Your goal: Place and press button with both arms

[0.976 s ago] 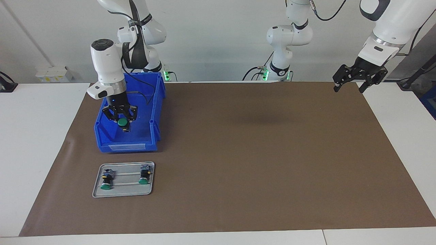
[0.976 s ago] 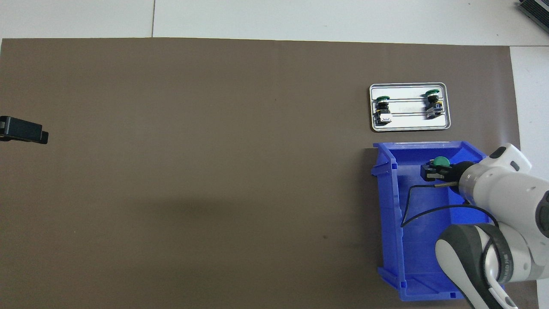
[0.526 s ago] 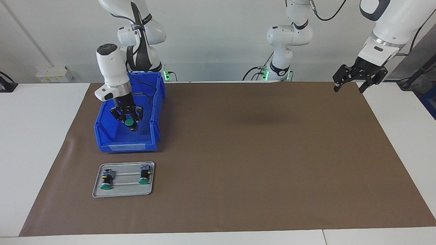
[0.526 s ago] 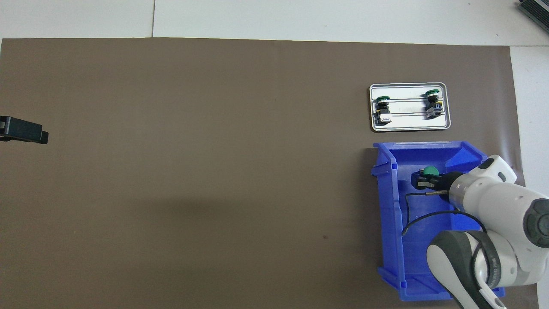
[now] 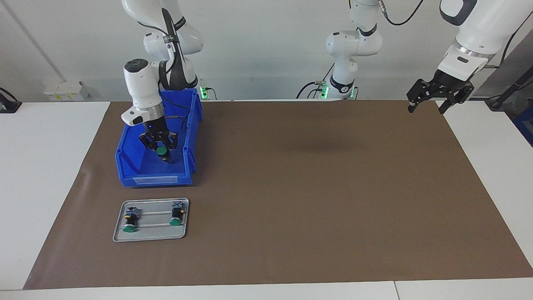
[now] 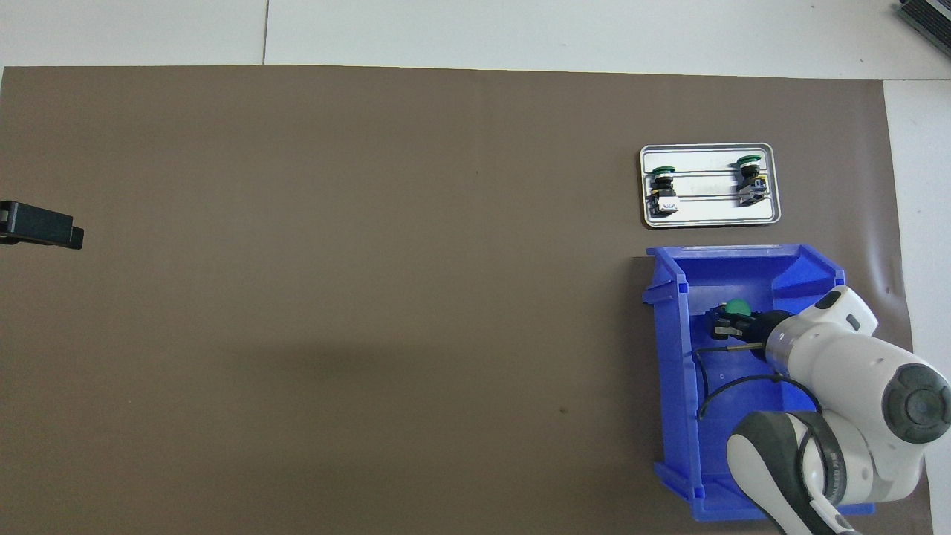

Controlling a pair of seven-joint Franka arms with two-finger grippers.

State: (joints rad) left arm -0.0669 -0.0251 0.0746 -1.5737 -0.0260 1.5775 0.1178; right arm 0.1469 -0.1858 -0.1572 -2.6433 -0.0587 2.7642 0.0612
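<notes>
Two buttons (image 5: 130, 221) (image 5: 176, 216) sit on the tray (image 5: 150, 237); right gripper (image 5: 160, 151) over the blue bin (image 5: 156, 180), clamped on a third button (image 5: 162, 150); left gripper (image 5: 431, 107) waits spread wide, holding nothing, above the mat's edge (image 5: 458, 137)

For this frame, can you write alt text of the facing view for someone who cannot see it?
The right gripper holds a green button over a blue bin on a brown mat. Farther from the robots, a metal tray carries two more buttons. The left gripper waits open at the mat's other end.
</notes>
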